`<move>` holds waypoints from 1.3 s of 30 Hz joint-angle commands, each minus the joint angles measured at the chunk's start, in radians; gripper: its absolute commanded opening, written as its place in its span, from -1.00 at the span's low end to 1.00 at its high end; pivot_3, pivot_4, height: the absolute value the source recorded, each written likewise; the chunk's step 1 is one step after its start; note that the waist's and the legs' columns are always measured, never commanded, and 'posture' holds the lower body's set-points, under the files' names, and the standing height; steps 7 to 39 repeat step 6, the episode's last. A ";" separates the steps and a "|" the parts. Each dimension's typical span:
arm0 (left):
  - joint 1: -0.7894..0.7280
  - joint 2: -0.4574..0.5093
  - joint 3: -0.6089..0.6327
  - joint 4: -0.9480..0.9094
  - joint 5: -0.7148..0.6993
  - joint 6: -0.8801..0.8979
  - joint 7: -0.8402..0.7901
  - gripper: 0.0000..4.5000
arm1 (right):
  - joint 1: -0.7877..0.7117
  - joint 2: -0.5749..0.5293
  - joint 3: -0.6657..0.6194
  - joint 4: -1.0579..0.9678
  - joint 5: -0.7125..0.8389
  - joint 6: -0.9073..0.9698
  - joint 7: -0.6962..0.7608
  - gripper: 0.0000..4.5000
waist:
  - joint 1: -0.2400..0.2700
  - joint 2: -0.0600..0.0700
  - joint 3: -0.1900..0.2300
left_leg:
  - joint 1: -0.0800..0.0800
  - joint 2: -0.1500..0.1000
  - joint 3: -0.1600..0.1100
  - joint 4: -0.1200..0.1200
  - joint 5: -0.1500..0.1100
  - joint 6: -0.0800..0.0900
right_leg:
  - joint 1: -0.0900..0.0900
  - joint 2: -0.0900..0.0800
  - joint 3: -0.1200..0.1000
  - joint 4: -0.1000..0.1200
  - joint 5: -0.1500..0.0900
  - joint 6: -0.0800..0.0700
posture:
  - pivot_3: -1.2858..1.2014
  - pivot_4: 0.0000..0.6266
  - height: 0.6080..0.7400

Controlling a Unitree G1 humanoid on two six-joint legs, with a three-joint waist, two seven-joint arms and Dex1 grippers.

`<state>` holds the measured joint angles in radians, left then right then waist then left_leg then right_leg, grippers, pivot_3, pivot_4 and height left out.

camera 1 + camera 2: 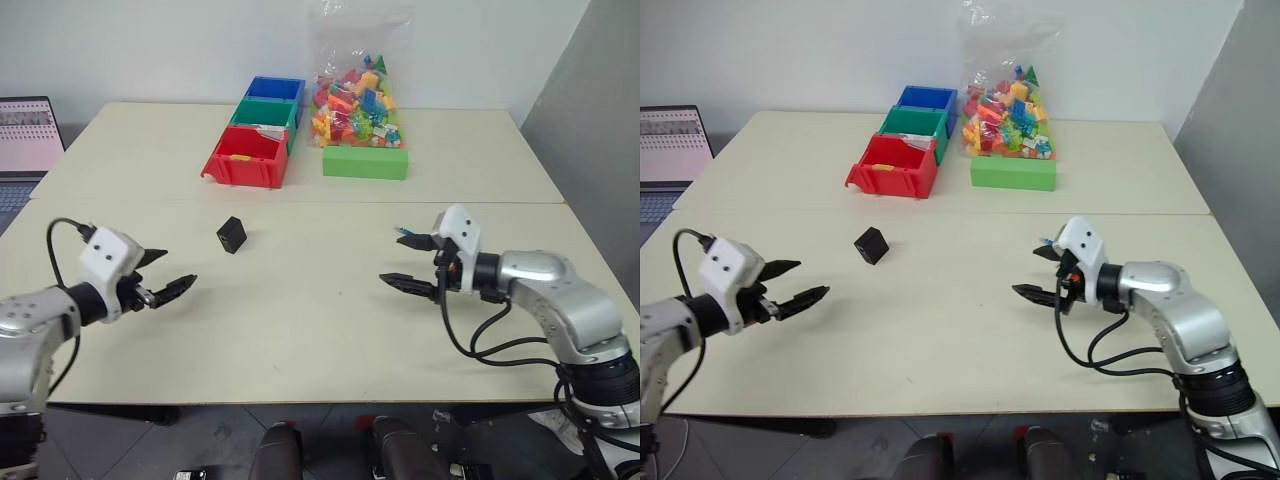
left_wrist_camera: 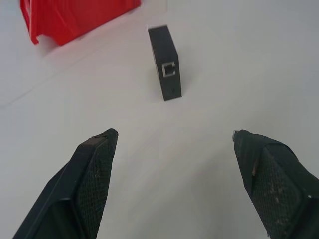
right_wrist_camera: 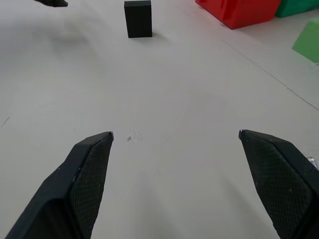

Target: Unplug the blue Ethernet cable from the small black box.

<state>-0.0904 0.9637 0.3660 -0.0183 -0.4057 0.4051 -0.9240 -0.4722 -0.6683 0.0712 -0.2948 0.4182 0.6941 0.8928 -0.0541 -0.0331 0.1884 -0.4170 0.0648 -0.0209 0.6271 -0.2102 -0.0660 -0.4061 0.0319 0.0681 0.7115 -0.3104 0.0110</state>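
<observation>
The small black box (image 1: 231, 235) stands on edge on the cream table (image 1: 300, 320), between my two arms and nearer the left one. In the left wrist view the small black box (image 2: 166, 62) shows its port, with nothing plugged in. My left gripper (image 1: 178, 268) is open and empty, a short way to the left of the box and nearer the table's front edge. My right gripper (image 1: 392, 258) is also open and empty, well to the right of the box. A small blue tip (image 1: 401, 231), perhaps the blue Ethernet cable, peeks out beside the right gripper's upper finger. The rest is hidden.
Red (image 1: 245, 160), green (image 1: 265, 113) and blue (image 1: 275, 88) bins stand in a row at the back. A green block (image 1: 365, 162) and a bag of colourful toys (image 1: 358, 95) sit to their right. A laptop (image 1: 25, 135) is at the far left.
</observation>
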 commanded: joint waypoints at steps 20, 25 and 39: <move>-0.049 0.031 0.012 -0.023 -0.035 0.056 -0.049 0.74 | -0.045 -0.029 -0.063 0.044 0.030 -0.024 0.033 0.90 | -0.002 0.000 0.000 | 0.000 0.000 -0.001 0.000 0.000 0.000 | 0.000 0.000 0.001 0.000 0.000 0.000 | 0.03 -0.52 1.00; -0.049 0.031 0.012 -0.023 -0.035 0.056 -0.049 0.74 | -0.045 -0.029 -0.063 0.044 0.030 -0.024 0.033 0.90 | -0.002 0.000 0.000 | 0.000 0.000 -0.001 0.000 0.000 0.000 | 0.000 0.000 0.001 0.000 0.000 0.000 | 0.03 -0.52 1.00; -0.049 0.031 0.012 -0.023 -0.035 0.056 -0.049 0.74 | -0.045 -0.029 -0.063 0.044 0.030 -0.024 0.033 0.90 | -0.002 0.000 0.000 | 0.000 0.000 -0.001 0.000 0.000 0.000 | 0.000 0.000 0.001 0.000 0.000 0.000 | 0.03 -0.52 1.00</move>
